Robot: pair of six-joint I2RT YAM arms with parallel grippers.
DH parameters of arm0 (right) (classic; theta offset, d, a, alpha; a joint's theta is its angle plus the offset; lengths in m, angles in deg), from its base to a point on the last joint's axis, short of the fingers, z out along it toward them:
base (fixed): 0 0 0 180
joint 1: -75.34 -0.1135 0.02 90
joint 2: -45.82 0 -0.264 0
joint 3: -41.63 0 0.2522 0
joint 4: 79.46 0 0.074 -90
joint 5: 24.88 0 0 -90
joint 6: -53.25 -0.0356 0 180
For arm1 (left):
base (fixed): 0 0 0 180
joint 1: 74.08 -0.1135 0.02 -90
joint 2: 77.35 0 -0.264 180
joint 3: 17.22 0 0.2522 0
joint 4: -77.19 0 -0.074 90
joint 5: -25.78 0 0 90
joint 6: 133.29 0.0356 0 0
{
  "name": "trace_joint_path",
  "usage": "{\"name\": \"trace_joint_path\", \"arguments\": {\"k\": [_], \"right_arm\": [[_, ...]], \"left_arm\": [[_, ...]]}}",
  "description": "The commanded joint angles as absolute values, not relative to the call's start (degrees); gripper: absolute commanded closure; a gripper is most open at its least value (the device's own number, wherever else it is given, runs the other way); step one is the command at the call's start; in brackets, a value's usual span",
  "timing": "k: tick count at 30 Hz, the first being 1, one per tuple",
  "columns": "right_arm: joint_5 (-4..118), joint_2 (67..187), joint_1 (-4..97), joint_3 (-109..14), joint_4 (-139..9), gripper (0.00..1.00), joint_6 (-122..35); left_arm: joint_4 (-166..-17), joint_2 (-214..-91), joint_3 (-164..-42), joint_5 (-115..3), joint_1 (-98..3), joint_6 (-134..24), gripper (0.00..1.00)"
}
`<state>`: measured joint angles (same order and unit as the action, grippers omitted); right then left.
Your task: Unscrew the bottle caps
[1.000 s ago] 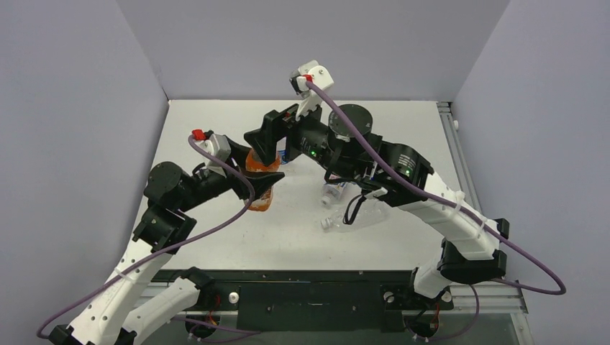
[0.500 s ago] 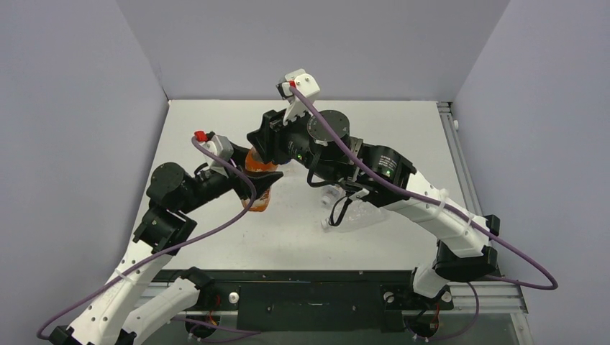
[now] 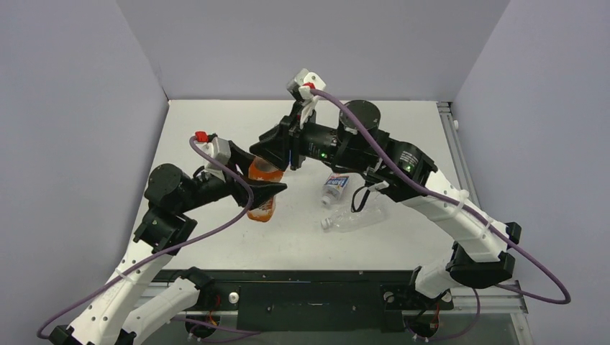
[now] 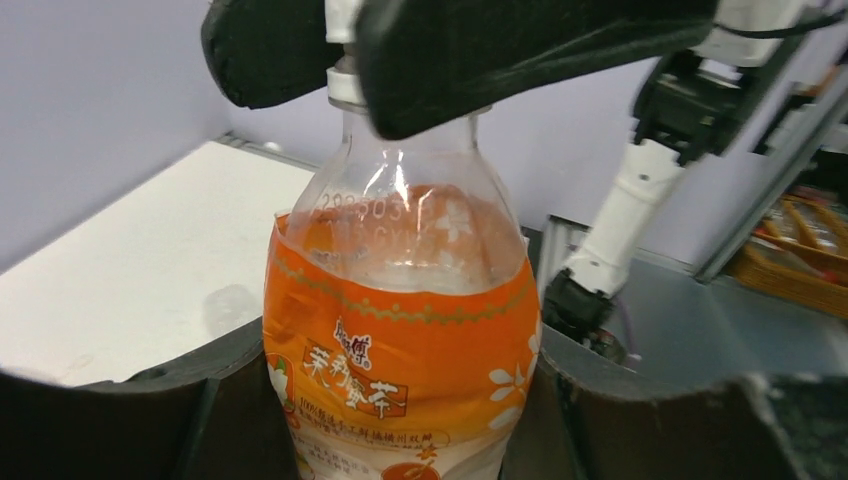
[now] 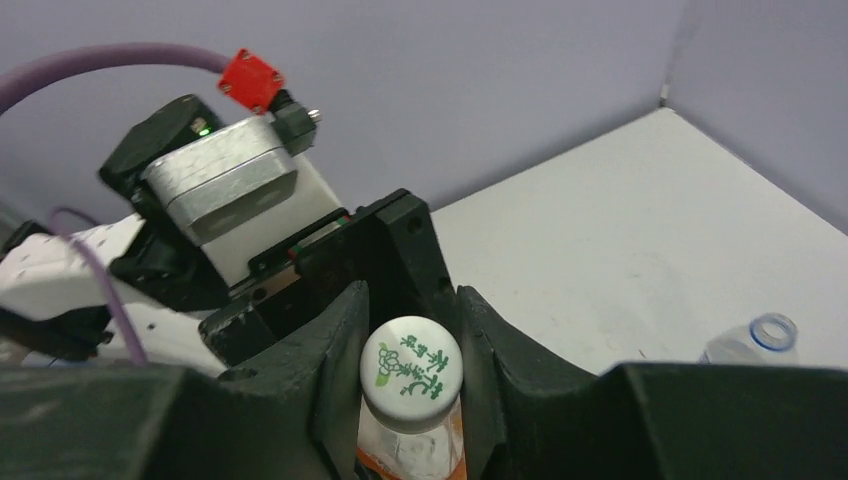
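Observation:
The orange-labelled bottle point(image 3: 261, 190) point(image 4: 400, 340) stands upright left of the table's middle. My left gripper point(image 3: 263, 192) point(image 4: 400, 425) is shut on its body, one dark finger on each side of the label. Its white bottle cap point(image 5: 410, 372), printed in green, sits on the neck. My right gripper point(image 3: 278, 157) point(image 5: 411, 378) is shut on that cap from the side, both fingers point(image 5: 335, 375) pressed to its sides. In the left wrist view those fingers point(image 4: 480, 50) hide almost all of the cap.
Two clear bottles lie on the white table point(image 3: 216, 129) right of centre: a short one with a blue-white label point(image 3: 335, 187) and a plain one point(image 3: 357, 218). An uncapped bottle neck point(image 5: 765, 335) shows at the right wrist view's right edge. Grey walls enclose three sides.
My right gripper, open over the orange bottle a second ago, has turned at the wrist and shut on the cap. The left gripper keeps its hold on the bottle.

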<state>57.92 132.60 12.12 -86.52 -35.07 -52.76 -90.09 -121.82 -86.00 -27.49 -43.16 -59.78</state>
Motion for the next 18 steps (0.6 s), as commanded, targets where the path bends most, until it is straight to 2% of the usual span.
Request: {"name": "trace_joint_path", "arguments": {"k": [1, 6, 8, 9, 10, 11, 13, 14, 18], "right_arm": [[26.9, 127.0, 16.3, -83.6, -45.7, 1.0, -53.1], [18.9, 124.4, 18.7, -77.2, -53.2, 1.0, -57.7], [21.4, 124.0, 19.1, -76.7, -52.0, 0.84, -56.4], [26.6, 123.8, 19.1, -76.8, -49.8, 0.66, -55.8], [29.9, 123.3, 19.0, -76.8, -48.8, 0.53, -54.8], [37.5, 123.2, 18.8, -76.8, -47.2, 0.3, -54.3], [50.0, 122.5, 17.8, -77.3, -45.4, 0.21, -53.3], [57.8, 122.2, 16.6, -77.5, -44.6, 0.21, -52.6], [75.0, 123.9, 10.9, -81.0, -40.6, 0.19, -50.8]], "left_arm": [[-96.9, -122.9, -89.7, -13.7, -43.2, -70.0, 0.91], [-97.9, -124.0, -91.6, -6.3, -42.3, -74.0, 0.93], [-97.4, -124.4, -92.0, -6.2, -42.2, -73.1, 0.93], [-96.8, -124.5, -92.0, -6.9, -42.2, -72.7, 0.94], [-96.5, -124.6, -91.9, -7.4, -42.2, -71.3, 0.95], [-95.8, -124.7, -91.9, -8.6, -42.2, -70.4, 0.95], [-94.4, -124.7, -91.5, -12.0, -42.2, -67.5, 0.95], [-93.5, -124.7, -91.4, -13.5, -42.2, -64.9, 0.95], [-89.4, -124.7, -90.9, -24.7, -42.2, -56.8, 0.92]]}}
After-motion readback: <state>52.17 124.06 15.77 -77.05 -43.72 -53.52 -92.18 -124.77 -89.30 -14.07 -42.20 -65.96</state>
